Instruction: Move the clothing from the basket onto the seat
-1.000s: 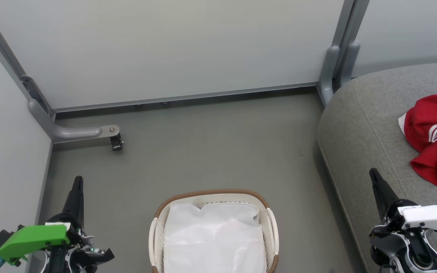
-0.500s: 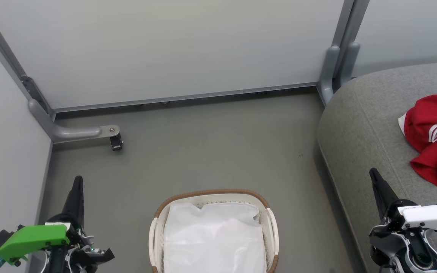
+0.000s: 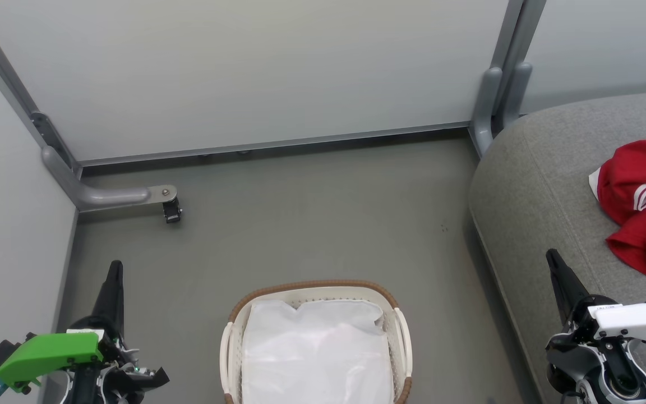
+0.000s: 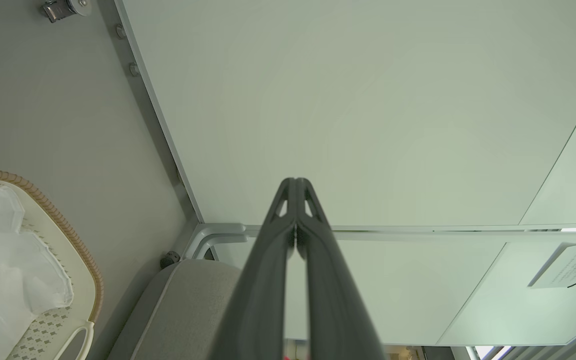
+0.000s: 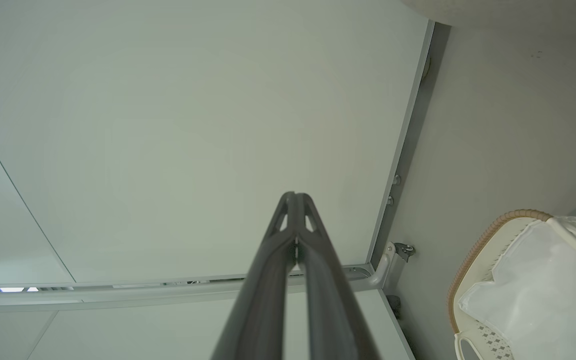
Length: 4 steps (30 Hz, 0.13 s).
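The red clothing (image 3: 642,202) with white stripes lies crumpled on the grey seat (image 3: 536,185) at the right edge of the head view. The white basket (image 3: 314,289) with a brown woven rim stands on the floor at the bottom centre, holding just its white liner (image 3: 317,353). My left gripper (image 3: 115,266) is shut at the lower left, well left of the basket. My right gripper (image 3: 552,255) is shut at the lower right, over the seat's front edge and below-left of the clothing. Each wrist view shows its fingers pressed together, left gripper (image 4: 295,182) and right gripper (image 5: 294,196), with nothing between them.
Pale partition walls (image 3: 244,73) close in the back and left. A grey metal foot with a small caster (image 3: 170,210) juts onto the floor at the left. Grey posts (image 3: 497,95) stand beside the seat's corner. Bare floor (image 3: 312,224) lies between the basket and the back wall.
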{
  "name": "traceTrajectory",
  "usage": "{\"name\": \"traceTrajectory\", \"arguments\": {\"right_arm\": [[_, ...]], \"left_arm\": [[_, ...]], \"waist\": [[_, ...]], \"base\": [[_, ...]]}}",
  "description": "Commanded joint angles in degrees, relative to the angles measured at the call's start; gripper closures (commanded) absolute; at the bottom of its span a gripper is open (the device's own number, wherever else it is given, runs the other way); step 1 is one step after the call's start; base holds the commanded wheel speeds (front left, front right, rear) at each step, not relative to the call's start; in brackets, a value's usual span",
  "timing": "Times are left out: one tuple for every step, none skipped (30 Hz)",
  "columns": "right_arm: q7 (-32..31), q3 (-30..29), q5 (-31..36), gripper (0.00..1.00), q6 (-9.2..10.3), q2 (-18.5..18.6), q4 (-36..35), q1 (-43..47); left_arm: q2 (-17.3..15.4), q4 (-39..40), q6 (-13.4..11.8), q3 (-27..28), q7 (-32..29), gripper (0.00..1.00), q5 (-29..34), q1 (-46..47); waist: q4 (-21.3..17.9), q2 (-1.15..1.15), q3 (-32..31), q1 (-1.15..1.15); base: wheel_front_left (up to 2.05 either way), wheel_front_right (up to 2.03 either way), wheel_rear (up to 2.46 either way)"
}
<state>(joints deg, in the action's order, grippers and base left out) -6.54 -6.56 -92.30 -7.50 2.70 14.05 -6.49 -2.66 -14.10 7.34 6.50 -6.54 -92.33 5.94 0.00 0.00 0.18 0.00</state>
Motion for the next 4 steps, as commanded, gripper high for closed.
{"name": "traceTrajectory", "arguments": {"right_arm": [[-0.21,-0.07,-0.21,1.00,0.02,0.34,-0.22,0.62],[-0.21,-0.07,-0.21,1.00,0.02,0.34,-0.22,0.62],[-0.21,-0.07,-0.21,1.00,0.02,0.34,-0.22,0.62],[-0.21,-0.07,-0.21,1.00,0.02,0.34,-0.22,0.62]], "left_arm": [[-0.40,0.13,0.31,0.13,-0.20,1.00,-0.17,0.61],[-0.40,0.13,0.31,0.13,-0.20,1.00,-0.17,0.61],[-0.40,0.13,0.31,0.13,-0.20,1.00,-0.17,0.61],[-0.40,0.13,0.31,0.13,-0.20,1.00,-0.17,0.61]], "waist": [[0.00,0.00,0.00,0.00],[0.00,0.00,0.00,0.00],[0.00,0.00,0.00,0.00],[0.00,0.00,0.00,0.00]], "base": [[0.00,0.00,0.00],[0.00,0.00,0.00],[0.00,0.00,0.00],[0.00,0.00,0.00]]}}
